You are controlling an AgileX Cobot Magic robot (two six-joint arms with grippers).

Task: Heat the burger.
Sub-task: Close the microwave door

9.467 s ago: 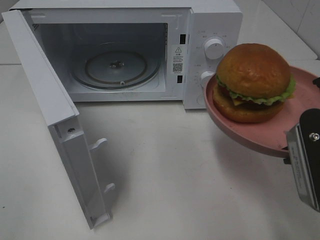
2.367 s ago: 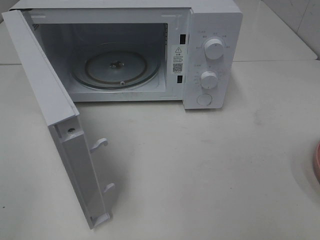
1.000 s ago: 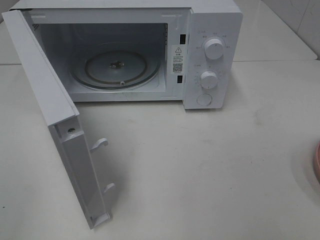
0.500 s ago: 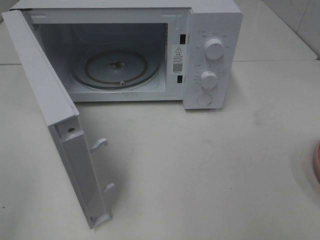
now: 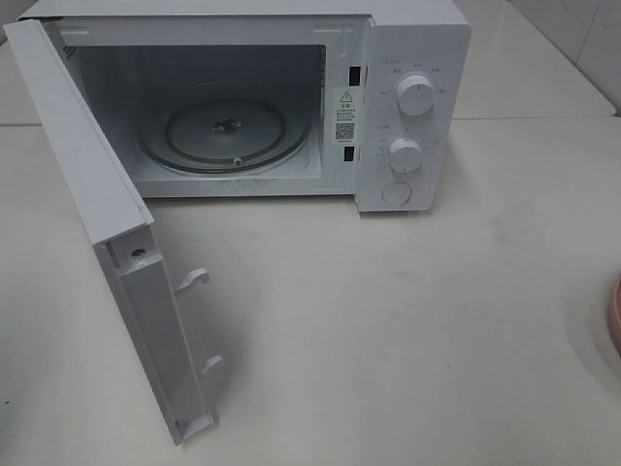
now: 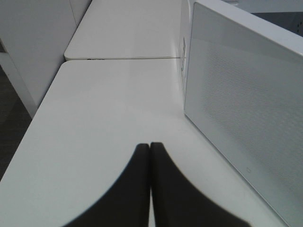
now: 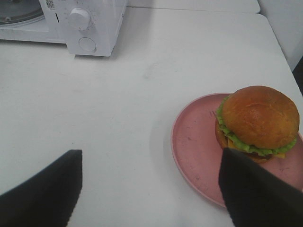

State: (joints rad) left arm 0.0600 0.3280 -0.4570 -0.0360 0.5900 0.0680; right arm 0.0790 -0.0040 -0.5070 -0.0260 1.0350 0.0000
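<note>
On the white worktop (image 5: pixel 408 320) I see the microwave (image 5: pixel 408 58) at about 11 o'clock in the high view, its door (image 5: pixel 116 252) swung wide toward 8 o'clock and the glass turntable (image 5: pixel 225 131) bare inside the cavity. Two round dials sit one above the other on its control panel, upper dial (image 5: pixel 415 95) and lower dial (image 5: pixel 406 153), with a round button (image 5: pixel 396 192) just below them.

At the 3 o'clock edge of that view only a sliver of the pink plate (image 5: pixel 616 316) shows. My right wrist camera gives it properly: the burger (image 7: pixel 258 124) stands upright on the pink plate, set toward one side of it rather than at the middle, lettuce and a corner of cheese showing under the top bun. The plate rests flat on the worktop, well apart from the microwave.

My right gripper (image 7: pixel 151 189) hangs above the worktop with its jaws spread wide and holding nothing; one dark fingertip (image 7: pixel 255 189) overlaps the plate's rim in the picture, and I cannot tell whether it touches.

My left gripper (image 6: pixel 150 156) has its jaws pressed together, nothing between them, over bare worktop beside the outer face of the microwave door.
</note>
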